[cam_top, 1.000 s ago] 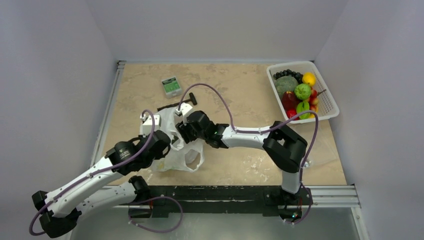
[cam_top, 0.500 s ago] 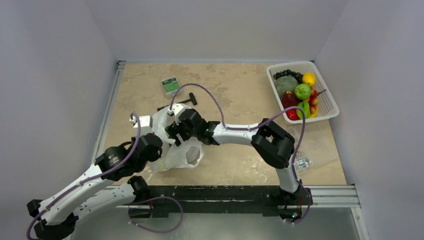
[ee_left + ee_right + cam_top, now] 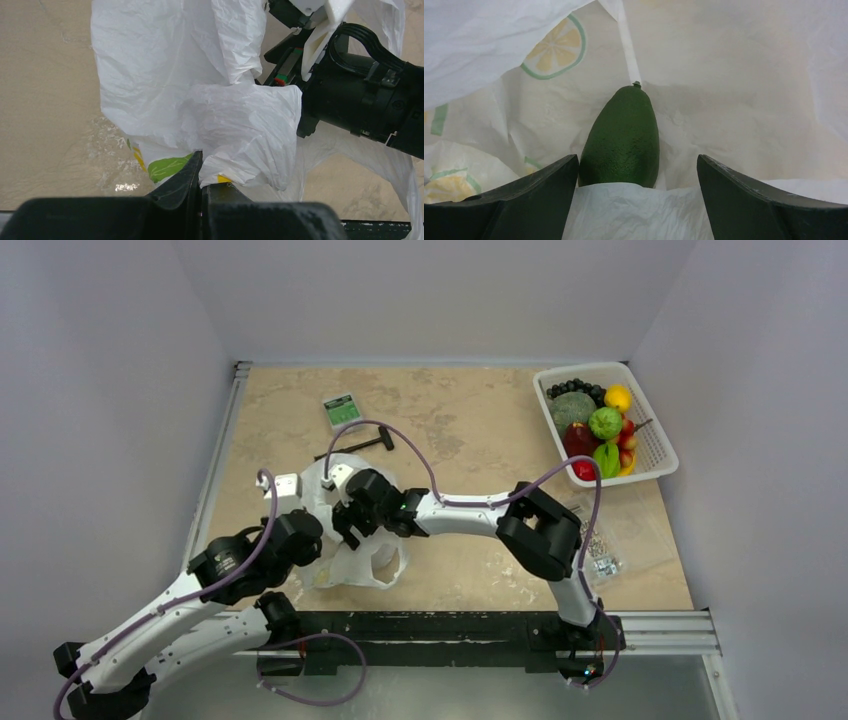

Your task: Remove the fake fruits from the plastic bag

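Note:
The white plastic bag lies crumpled at the table's near left. My left gripper is shut on a fold of the plastic bag, pinching it beside the green and yellow print. My right gripper is open and reaches inside the plastic bag. A dark green avocado lies on the bag's inner wall, between the open jaws and close to the left finger. A fold of plastic covers the avocado's near end. In the top view the right gripper is buried in the bag's mouth.
A white basket of fake fruits stands at the far right. A small green-labelled box and a black tool lie behind the bag. A clear box of screws sits by the right arm's base.
My right gripper has pushed left and nearer, deeper into the bag. My left arm has drawn back toward the near left with the bag's fold in its grip.

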Tool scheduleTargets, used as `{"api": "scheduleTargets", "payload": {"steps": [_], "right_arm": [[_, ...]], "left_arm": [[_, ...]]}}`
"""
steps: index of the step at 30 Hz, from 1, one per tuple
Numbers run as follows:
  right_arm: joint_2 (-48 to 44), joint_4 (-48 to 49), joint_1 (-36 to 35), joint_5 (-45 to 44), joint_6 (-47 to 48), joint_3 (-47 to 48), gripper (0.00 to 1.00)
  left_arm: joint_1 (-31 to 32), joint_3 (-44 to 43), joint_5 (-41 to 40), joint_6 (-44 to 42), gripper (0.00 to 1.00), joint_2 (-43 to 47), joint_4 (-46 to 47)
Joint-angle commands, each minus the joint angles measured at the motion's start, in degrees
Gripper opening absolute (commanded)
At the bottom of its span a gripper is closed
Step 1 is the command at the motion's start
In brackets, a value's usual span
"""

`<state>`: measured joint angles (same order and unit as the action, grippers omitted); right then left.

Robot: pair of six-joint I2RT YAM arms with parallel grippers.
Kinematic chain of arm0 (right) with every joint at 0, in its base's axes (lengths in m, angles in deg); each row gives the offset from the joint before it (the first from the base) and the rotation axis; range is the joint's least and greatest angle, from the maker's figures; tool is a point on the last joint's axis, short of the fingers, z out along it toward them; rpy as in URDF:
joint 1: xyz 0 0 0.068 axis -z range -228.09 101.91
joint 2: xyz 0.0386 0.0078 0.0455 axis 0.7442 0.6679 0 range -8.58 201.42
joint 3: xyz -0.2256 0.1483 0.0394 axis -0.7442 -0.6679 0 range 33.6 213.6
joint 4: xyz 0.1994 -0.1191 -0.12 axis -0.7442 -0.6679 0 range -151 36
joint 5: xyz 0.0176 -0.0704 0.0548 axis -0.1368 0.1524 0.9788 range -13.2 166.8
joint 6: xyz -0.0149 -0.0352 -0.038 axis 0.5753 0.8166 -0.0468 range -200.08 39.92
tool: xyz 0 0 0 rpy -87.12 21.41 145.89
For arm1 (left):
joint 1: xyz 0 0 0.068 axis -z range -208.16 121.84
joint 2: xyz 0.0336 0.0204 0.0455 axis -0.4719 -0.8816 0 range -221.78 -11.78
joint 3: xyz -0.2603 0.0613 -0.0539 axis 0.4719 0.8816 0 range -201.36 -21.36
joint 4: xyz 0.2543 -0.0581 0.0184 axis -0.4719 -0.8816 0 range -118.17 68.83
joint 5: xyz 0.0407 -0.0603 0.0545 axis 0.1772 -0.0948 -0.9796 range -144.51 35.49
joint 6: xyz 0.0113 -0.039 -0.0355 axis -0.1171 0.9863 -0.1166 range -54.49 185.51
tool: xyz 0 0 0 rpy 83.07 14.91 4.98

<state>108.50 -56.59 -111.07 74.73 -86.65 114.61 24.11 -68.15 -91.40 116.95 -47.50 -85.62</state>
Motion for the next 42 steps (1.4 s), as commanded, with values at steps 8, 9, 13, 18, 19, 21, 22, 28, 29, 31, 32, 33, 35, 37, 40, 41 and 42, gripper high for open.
{"api": "scheduleTargets", "payload": {"steps": [8, 9, 13, 18, 19, 21, 22, 28, 29, 31, 32, 33, 35, 37, 40, 41, 42], "right_arm": [[6.7, 0.3, -0.5, -0.9, 0.1, 9.4, 0.83], [7.1, 0.6, -0.5, -1.3, 0.1, 9.6, 0.82], [6.7, 0.3, -0.5, -1.7, -0.1, 9.8, 0.71], [4.3, 0.2, -0.5, -1.1, -0.6, 9.3, 0.53], [3.5, 0.5, -0.5, -1.0, -0.8, 9.2, 0.50], [1.5, 1.5, -0.5, -0.5, -1.7, 8.6, 0.43], [0.6, 2.2, -0.5, 0.5, -2.2, 8.4, 0.40], [-3.0, 7.2, -0.5, 1.9, -6.2, 6.9, 0.18], [-3.5, 8.0, -0.5, 1.9, -6.6, 6.5, 0.16], [-5.0, 9.9, -0.5, 2.0, -7.5, 5.3, 0.12], [-5.9, 10.9, -0.5, 1.9, -8.1, 4.3, 0.10], [-6.7, 12.1, -0.5, 2.0, -8.7, 3.1, 0.08], [-8.5, 14.9, -0.4, 1.9, -10.0, 0.5, 0.06], [-10.0, 17.1, -0.3, 3.2, -11.5, -1.5, 0.03], [-11.0, 17.9, 0.1, 5.3, -12.7, -2.6, 0.02], [-11.3, 17.8, 0.1, 6.0, -12.9, -2.9, 0.01], [-11.6, 17.6, 0.1, 6.6, -12.9, -3.2, 0.01]], "left_arm": [[0.2, 1.1, -0.3, 2.1, 0.00, -0.3, 0.1], [0.2, 1.3, -0.5, 2.2, 0.00, 0.0, 0.0], [0.2, 1.4, -0.7, 2.8, 0.00, 0.8, -0.6], [0.2, 2.1, -1.1, 3.0, 0.00, 0.4, -0.6], [0.2, 2.0, -1.1, 3.2, 0.00, 0.1, -0.5], [0.2, 1.9, -1.1, 3.8, 0.00, -0.3, -0.5], [0.2, 1.8, -1.2, 4.2, 0.00, -0.6, -0.5], [0.2, 1.1, -2.8, 6.8, 0.00, -1.8, -1.6], [0.2, 0.7, -3.2, 7.3, 0.00, -1.8, -1.9], [0.2, 0.4, -4.4, 8.7, 0.00, -1.8, -2.9], [0.2, 0.1, -5.1, 9.6, 0.00, -1.7, -3.8], [0.2, -0.3, -5.6, 10.4, 0.00, -1.7, -4.6], [0.2, -0.9, -6.4, 11.7, 0.00, -1.3, -5.7], [0.2, -1.1, -7.4, 12.8, 0.00, -0.6, -6.4], [0.2, -1.2, -9.4, 15.9, 0.00, 0.6, -8.0], [0.2, -1.3, -10.2, 17.0, 0.00, 0.8, -8.7], [0.2, -1.5, -10.8, 17.7, 0.00, 1.1, -9.3]]}}
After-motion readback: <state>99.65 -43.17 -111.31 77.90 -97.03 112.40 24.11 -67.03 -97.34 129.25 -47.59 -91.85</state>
